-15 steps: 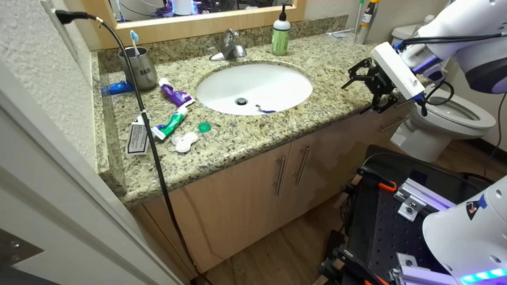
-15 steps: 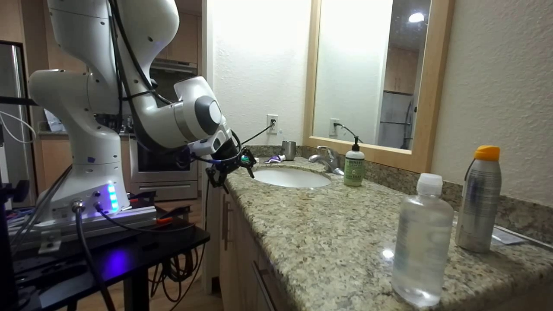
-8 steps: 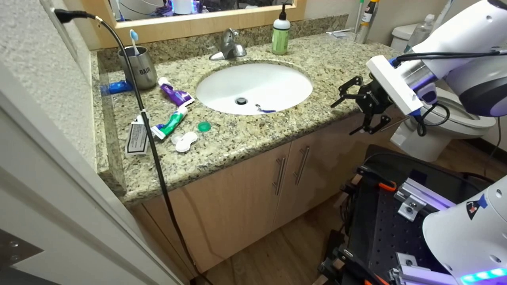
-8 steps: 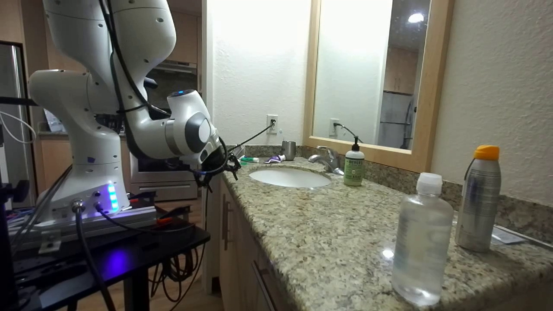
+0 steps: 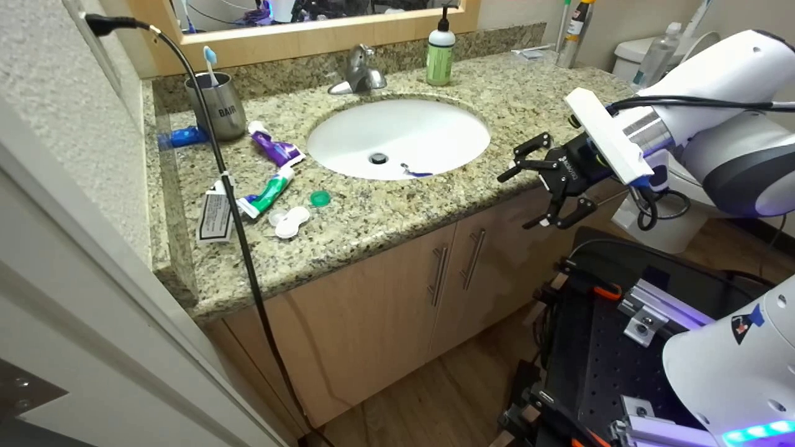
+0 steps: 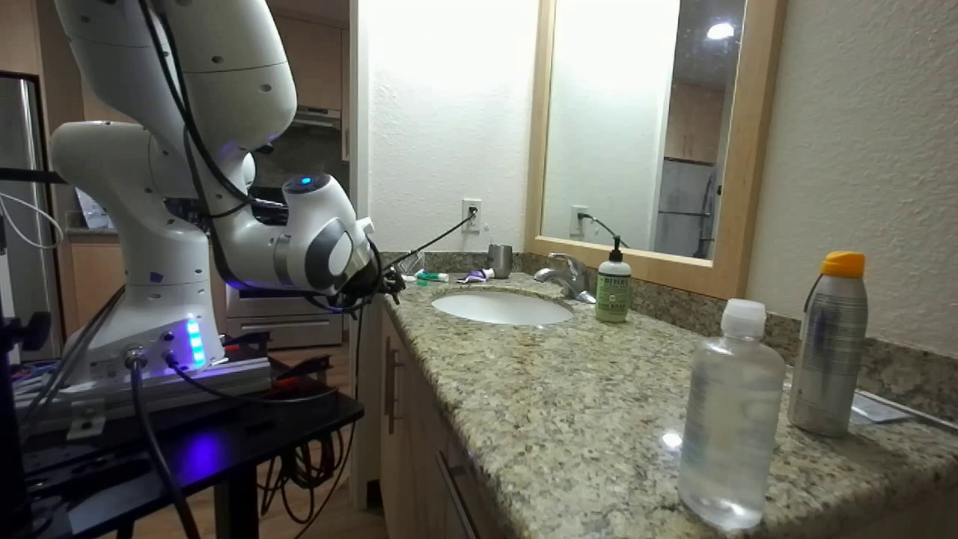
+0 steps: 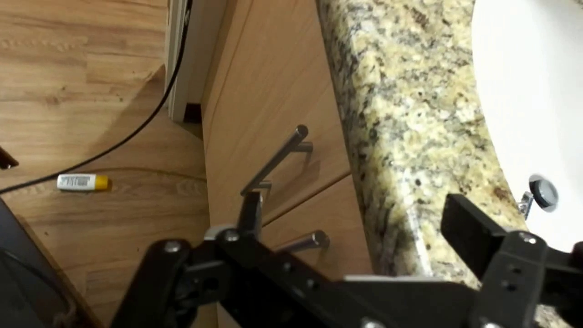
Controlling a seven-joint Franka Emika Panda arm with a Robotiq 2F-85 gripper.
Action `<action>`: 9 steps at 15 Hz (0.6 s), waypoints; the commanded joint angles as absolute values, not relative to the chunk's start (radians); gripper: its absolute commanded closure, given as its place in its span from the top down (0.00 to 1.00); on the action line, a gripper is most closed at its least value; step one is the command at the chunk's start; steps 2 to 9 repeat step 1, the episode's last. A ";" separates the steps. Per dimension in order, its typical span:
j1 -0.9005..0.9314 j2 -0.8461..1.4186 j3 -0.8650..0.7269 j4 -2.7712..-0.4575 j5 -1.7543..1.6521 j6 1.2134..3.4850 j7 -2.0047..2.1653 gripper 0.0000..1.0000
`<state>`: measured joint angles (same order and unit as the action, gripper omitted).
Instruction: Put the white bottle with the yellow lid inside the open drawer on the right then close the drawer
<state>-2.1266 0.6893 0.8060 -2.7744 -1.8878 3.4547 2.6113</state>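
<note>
Bathroom wall [image 6: 868, 135] with a wood-framed mirror [image 6: 629, 142], and below it a speckled granite bench [image 6: 524, 397] with an oval white sink [image 5: 428, 133] let into its top, a chrome faucet [image 5: 360, 71] behind and a green soap pump [image 5: 440, 61] nearby. Toward the end by the outlet [image 6: 471, 213], a metal cup [image 5: 233, 121] with a toothbrush [image 5: 211, 59] leaning in it, then a purple tube [image 5: 276, 149] and a green tube [image 5: 271, 194] lying near each other, and a round green cap [image 5: 320, 198] near the sink rim. Toward the opposite end, in both exterior views, a clear bottle [image 6: 730, 434] and a spray can [image 6: 831, 352] with an orange top, both upright. By the bench's front edge, before the cabinet doors [image 5: 372, 310], the gripper [image 5: 523, 198], jaws spread wide, fingertips [image 7: 251, 212] well apart; in the wrist view, one finger over the cabinet front and the other over granite. Down on the wood floor [image 7: 114, 218], the white bottle with the yellow lid [image 7: 83, 182], lying on its side, lid toward the cabinet, just beside a black cable [image 7: 150, 116], whether touching hard to tell. Below the bench edge, in an exterior view, a drawer front [image 6: 465, 483] with a bar handle [image 6: 453, 486]; from this angle, unclear whether pulled out or pushed in.
</note>
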 commanded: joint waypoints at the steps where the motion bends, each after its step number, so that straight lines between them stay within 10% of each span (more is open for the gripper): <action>1: -2.137 0.719 0.808 -2.774 -1.875 3.455 2.611 1.00; 9: -2.137 0.719 0.808 -2.774 -1.875 3.455 2.611 1.00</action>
